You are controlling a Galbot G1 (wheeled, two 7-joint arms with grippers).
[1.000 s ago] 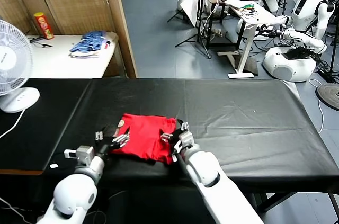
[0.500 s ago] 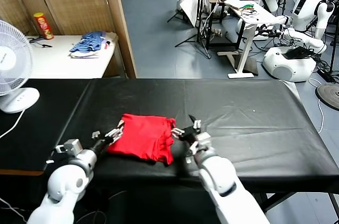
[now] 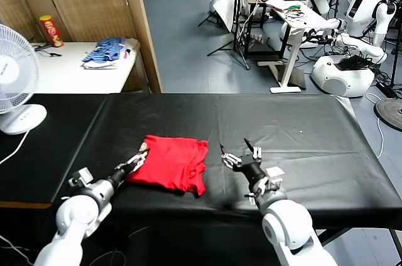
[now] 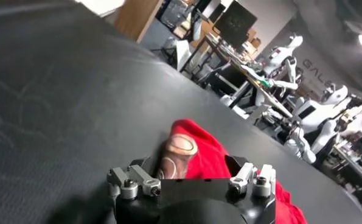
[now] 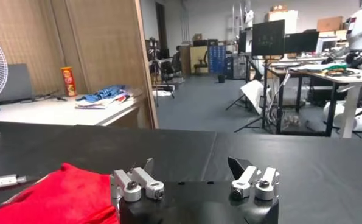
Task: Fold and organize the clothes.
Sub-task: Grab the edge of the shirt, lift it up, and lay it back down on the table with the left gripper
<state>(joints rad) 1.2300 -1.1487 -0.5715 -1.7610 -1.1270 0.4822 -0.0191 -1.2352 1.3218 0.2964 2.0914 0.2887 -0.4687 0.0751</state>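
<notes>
**A:** Looking at your left end effector [image 3: 139,158], why is it parked at the edge of the red T-shirt [image 3: 171,163]?

**B:** It sits at the shirt's near-left corner, right by the cartoon print [image 4: 176,155] that shows on the folded edge. In the left wrist view its fingers stand apart with the red cloth just ahead of them; nothing looks pinched. You could read that as a spot for tidying that corner.

**A:** And the right end effector [image 3: 242,156]?

**B:** It is off the cloth, out to the shirt's right side over bare black table [image 3: 301,134]. Its fingers are spread wide and hold nothing. In the right wrist view the shirt lies off to one side of it, apart from the fingers.

**A:** So where does the shirt stand?

**B:** It lies as a compact folded bundle between your two end effectors, close to the table's front edge. The right side looks a bit bunched, so you may judge it needs smoothing.
</notes>
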